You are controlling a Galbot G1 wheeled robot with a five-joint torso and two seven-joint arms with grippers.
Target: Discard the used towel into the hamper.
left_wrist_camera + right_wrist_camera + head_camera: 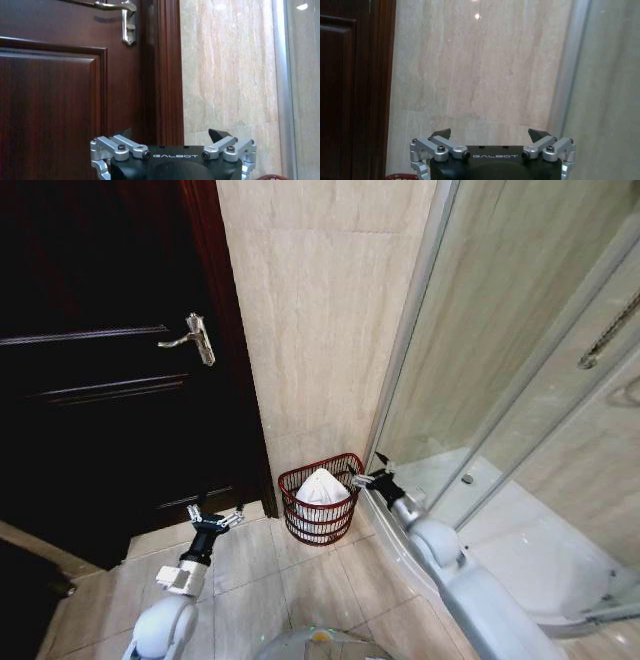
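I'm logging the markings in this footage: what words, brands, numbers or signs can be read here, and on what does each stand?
"GALBOT": on the black body of the left gripper, seen in the left wrist view.
"GALBOT": on the black body of the right gripper, seen in the right wrist view.
No other text: none on the door, the wall tiles, the hamper or the towel.
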